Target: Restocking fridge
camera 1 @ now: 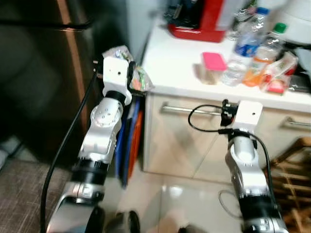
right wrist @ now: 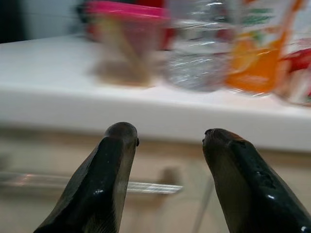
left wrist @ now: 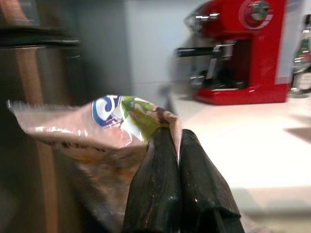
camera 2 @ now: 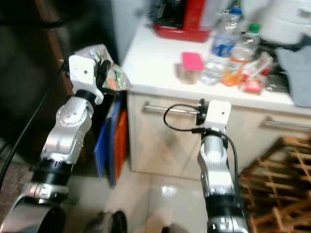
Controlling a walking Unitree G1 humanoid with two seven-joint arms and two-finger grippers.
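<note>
My left gripper [left wrist: 174, 133] is shut on a crinkled clear plastic food bag [left wrist: 97, 126] with a blue and green label. It holds the bag [camera 1: 141, 79] up at counter height, between the dark steel fridge [camera 1: 43, 73] and the corner of the white counter [camera 1: 180, 63]. My right gripper [right wrist: 170, 133] is open with nothing between its fingers. It points at the cabinet front just below the counter edge, level with a pink-lidded container [right wrist: 129, 43], a clear water bottle [right wrist: 199, 53] and an orange bottle [right wrist: 252, 53].
A red coffee machine [camera 1: 199, 19] stands at the back of the counter. Blue and orange boards [camera 1: 131, 141] lean in the gap beside the fridge. A metal drawer handle [camera 1: 180, 109] runs across the cabinet. A wooden rack [camera 1: 291, 179] stands low on the right.
</note>
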